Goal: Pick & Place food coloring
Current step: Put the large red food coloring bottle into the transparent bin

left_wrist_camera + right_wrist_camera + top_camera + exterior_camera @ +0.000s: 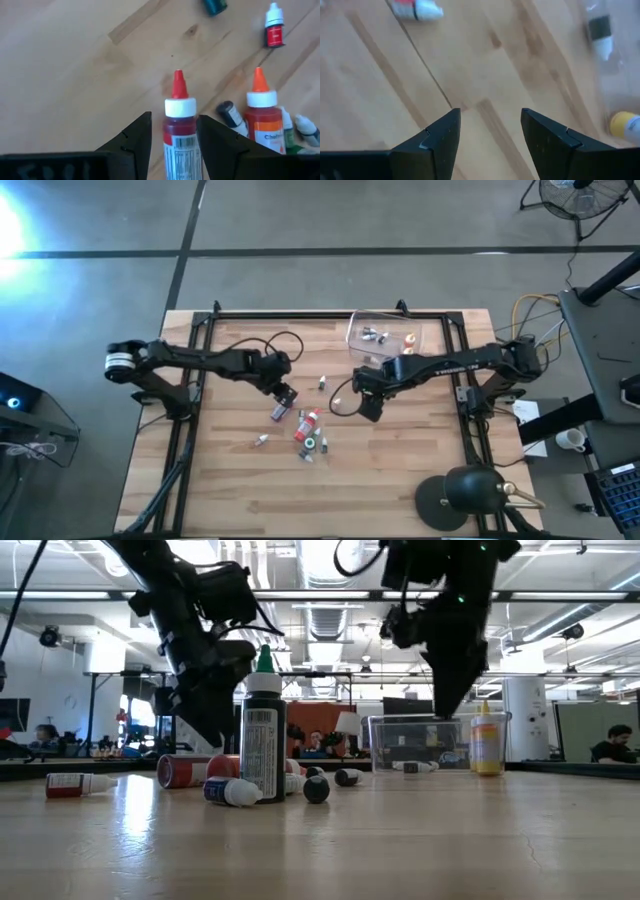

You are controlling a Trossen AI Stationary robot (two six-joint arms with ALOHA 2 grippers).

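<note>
I've got the left gripper [172, 137] part open above a red-capped food coloring bottle [179, 130], lying beside the scattered bottles [308, 435] mid-table, to carry it toward the clear plastic box [392, 338]. My right gripper [490, 135] hovers part open and empty near that box, out of the way.

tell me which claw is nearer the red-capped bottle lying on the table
Left. The left claw has its fingers above the red-capped bottle. The right claw hangs open over bare wood, off beside the clear box.
</note>
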